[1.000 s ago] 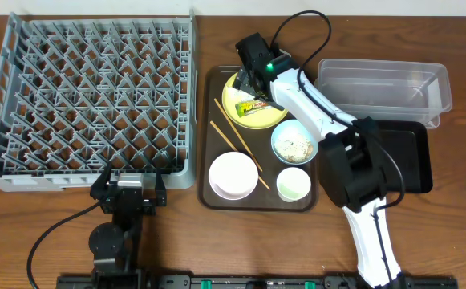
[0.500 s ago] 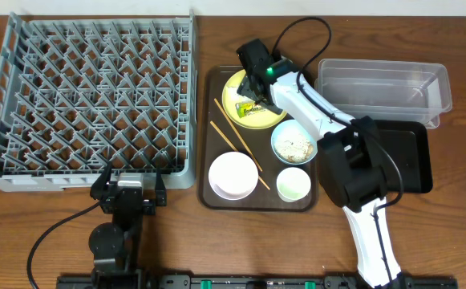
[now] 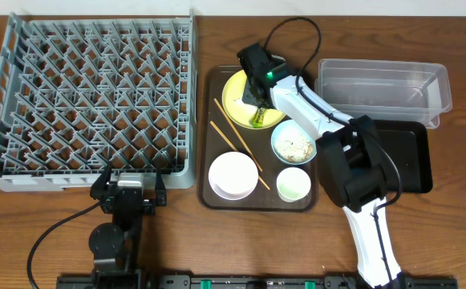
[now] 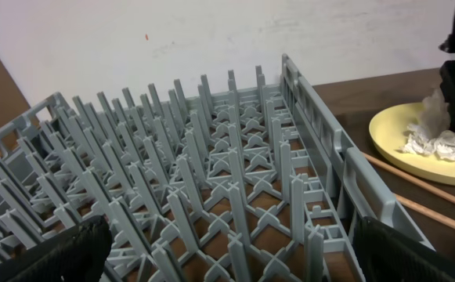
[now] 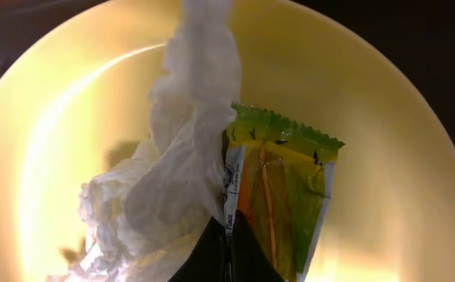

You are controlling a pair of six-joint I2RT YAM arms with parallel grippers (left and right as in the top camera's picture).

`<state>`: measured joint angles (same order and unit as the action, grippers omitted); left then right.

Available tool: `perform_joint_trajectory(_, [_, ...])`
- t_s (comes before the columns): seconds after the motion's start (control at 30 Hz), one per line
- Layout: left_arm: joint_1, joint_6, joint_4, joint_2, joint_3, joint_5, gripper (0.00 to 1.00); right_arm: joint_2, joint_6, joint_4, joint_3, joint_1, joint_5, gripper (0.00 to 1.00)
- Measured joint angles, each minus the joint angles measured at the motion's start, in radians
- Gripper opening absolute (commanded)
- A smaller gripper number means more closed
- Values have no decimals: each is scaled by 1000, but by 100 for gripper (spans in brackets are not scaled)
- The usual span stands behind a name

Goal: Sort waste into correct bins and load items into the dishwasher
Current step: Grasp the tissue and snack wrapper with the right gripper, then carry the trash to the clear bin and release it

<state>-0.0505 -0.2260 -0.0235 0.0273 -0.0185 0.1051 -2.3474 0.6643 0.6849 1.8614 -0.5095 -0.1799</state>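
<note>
My right gripper [image 5: 227, 239] is shut on the white edge of the green-and-orange snack wrapper [image 5: 278, 196], low over the round yellow plate [image 3: 234, 96]. Crumpled white paper [image 5: 172, 180] lies against the wrapper's left side and touches the left finger. From overhead the wrapper [image 3: 258, 119] shows at the plate's near rim, below the right gripper [image 3: 257, 90]. My left gripper [image 4: 235, 262] stands open at the near edge of the grey dish rack [image 3: 96, 96], with nothing between its fingers [image 4: 70, 251]. The clear tub [image 3: 381, 88] and black tray [image 3: 413, 156] lie at the right.
The brown serving tray [image 3: 204, 160] also carries two chopsticks [image 3: 233, 136], a light blue bowl with rice scraps [image 3: 294, 145], a white bowl [image 3: 233, 175] and a small white cup [image 3: 293, 185]. The right arm's cable loops above the plate.
The right gripper's jaws have closed from open onto the wrapper's edge. The wrapper has shifted toward the plate's near rim. The left arm has not moved.
</note>
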Motion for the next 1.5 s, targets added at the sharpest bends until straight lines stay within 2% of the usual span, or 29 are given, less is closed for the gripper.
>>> perform_joint_trajectory(0.23, [0, 0, 0, 0, 0, 0, 99, 101, -202, -30, 0, 3, 1, 1])
perform_joint_trajectory(0.37, [0, 0, 0, 0, 0, 0, 99, 246, -240, -9, 0, 26, 8, 1])
perform_joint_trajectory(0.53, [0, 0, 0, 0, 0, 0, 99, 394, -219, 74, 6, 106, 8, 1])
perform_joint_trajectory(0.63, [0, 0, 0, 0, 0, 0, 99, 422, -125, 139, 10, 183, 8, 2])
perform_joint_trajectory(0.83, [0, 0, 0, 0, 0, 0, 99, 412, 172, 248, -20, 364, 6, 2])
perform_joint_trajectory(1.0, [0, 0, 0, 0, 0, 0, 99, 390, 375, 222, -124, 467, 7, 2])
perform_joint_trajectory(1.07, [0, 0, 0, 0, 0, 0, 99, 381, 414, 205, -162, 487, 8, 2])
perform_joint_trajectory(1.1, [0, 0, 0, 0, 0, 0, 99, 376, 434, 188, -187, 500, 8, 6])
perform_joint_trajectory(1.17, [0, 0, 0, 0, 0, 0, 99, 369, 459, 166, -223, 517, 9, 37])
perform_joint_trajectory(1.2, [0, 0, 0, 0, 0, 0, 99, 365, 473, 158, -236, 522, 9, 60])
perform_joint_trajectory(1.23, [0, 0, 0, 0, 0, 0, 99, 362, 480, 152, -245, 526, 10, 69])
perform_joint_trajectory(1.43, [0, 0, 0, 0, 0, 0, 99, 360, 505, 109, -253, 528, 12, 75])
perform_joint_trajectory(1.5, [0, 0, 0, 0, 0, 0, 99, 360, 497, 96, -253, 528, 12, 81])
